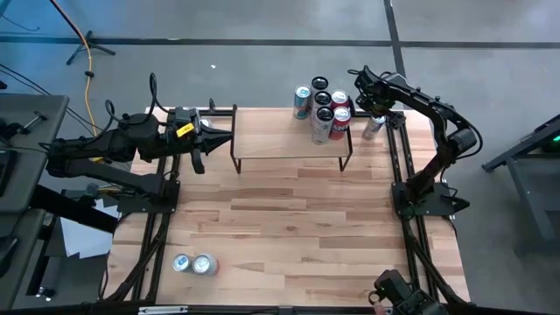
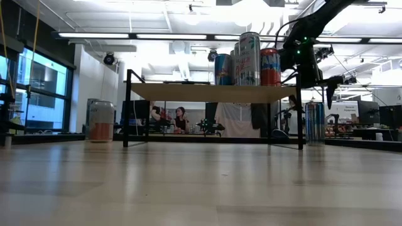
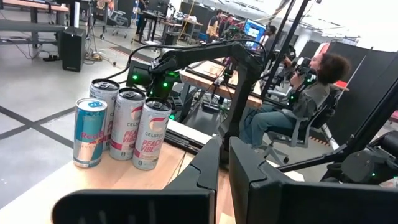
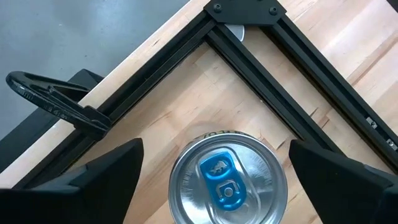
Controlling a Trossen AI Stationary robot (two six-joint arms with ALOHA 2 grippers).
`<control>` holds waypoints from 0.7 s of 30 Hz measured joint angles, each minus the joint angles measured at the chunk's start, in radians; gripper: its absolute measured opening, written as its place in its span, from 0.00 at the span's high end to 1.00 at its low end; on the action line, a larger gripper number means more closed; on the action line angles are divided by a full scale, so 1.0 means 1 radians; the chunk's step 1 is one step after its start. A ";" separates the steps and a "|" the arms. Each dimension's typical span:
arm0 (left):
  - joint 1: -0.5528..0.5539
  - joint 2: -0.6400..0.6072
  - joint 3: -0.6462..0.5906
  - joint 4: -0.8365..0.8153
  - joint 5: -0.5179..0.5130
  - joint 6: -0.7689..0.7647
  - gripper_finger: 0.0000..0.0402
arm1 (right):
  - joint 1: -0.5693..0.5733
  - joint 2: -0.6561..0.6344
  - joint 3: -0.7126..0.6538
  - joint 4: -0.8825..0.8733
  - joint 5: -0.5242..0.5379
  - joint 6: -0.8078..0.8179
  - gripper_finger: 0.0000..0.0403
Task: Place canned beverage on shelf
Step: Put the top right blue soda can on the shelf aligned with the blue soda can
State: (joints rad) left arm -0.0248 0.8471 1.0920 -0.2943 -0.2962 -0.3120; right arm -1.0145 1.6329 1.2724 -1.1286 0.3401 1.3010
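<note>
Our right end effector [image 4: 217,171] hangs spread wide directly over the can [image 4: 227,180], which stands on the bench [image 1: 297,227] just beside the shelf [image 1: 280,144], so its fingers can drop either side. Our left end effector [image 1: 206,140] waits closed.

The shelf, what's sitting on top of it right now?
A cluster of cans stands at one end of the shelf; the rest of its plank is bare. Nearer cans hide part of the others.
</note>
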 joint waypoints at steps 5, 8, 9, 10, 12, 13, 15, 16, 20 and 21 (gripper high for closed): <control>0.000 0.000 0.000 0.000 0.000 -0.001 1.00 | 0.000 0.000 0.000 -0.010 -0.004 0.000 0.16; 0.000 0.000 0.000 0.000 0.000 -0.001 1.00 | 0.000 0.000 0.000 -0.012 -0.009 0.000 0.23; 0.000 0.000 0.000 0.000 0.000 -0.001 1.00 | 0.000 0.000 0.000 -0.012 -0.009 0.000 0.26; 0.000 0.000 0.000 0.000 0.000 -0.001 1.00 | 0.000 0.000 0.000 -0.013 -0.010 0.000 0.28; 0.000 0.000 0.000 0.000 0.000 -0.001 1.00 | 0.000 0.000 0.000 -0.016 -0.014 0.000 0.33; 0.000 0.000 0.000 0.000 0.000 -0.001 1.00 | 0.000 0.000 0.000 -0.016 -0.016 0.000 0.35; 0.000 0.000 0.000 0.000 0.000 -0.001 1.00 | 0.000 0.000 0.000 -0.018 -0.016 0.000 0.40; 0.000 0.000 0.000 0.000 0.000 0.000 1.00 | 0.000 0.000 0.000 -0.020 -0.016 -0.001 0.42; 0.000 0.000 0.000 0.000 -0.008 0.000 1.00 | 0.000 0.000 0.000 -0.023 -0.016 -0.021 0.44; 0.000 0.000 0.000 0.000 -0.012 0.000 1.00 | 0.000 0.000 0.000 -0.025 -0.016 -0.024 0.44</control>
State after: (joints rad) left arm -0.0250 0.8471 1.0924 -0.2943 -0.3085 -0.3118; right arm -1.0145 1.6329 1.2724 -1.1536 0.3244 1.2766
